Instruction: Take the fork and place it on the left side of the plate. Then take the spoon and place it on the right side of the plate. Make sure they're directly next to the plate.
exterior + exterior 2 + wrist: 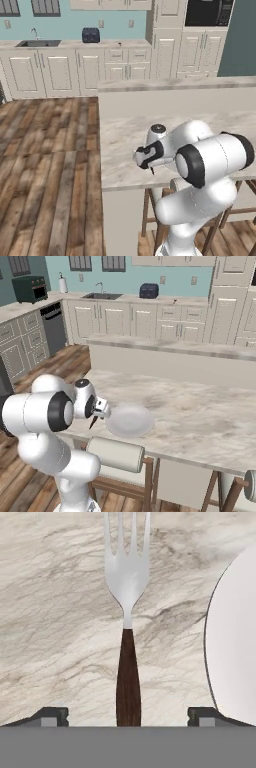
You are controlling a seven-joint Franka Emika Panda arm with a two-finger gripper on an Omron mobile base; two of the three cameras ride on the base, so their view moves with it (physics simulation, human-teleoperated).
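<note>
The fork (pixel 127 612), with silvery tines and a dark brown handle, points away from me over the marble counter. My gripper (pixel 128 716) is open. Its fingertips (pixel 50 716) stand wide apart on both sides of the handle, and neither touches it. The white plate (pixel 235 637) curves in at the right, a short gap from the fork. In the right base view the gripper (pixel 97 411) hangs just left of the plate (pixel 130 420), with the dark handle (pixel 93 422) below it. The left base view shows the gripper (pixel 145 157) low over the counter's near edge. The spoon is out of view.
The marble counter (pixel 200 411) stretches right and back from the plate. Wooden stools (pixel 117 456) stand under its near edge. Wooden floor (pixel 50 175) lies to the left. Cabinets, a sink (pixel 102 296) and a toaster (pixel 149 290) line the far wall.
</note>
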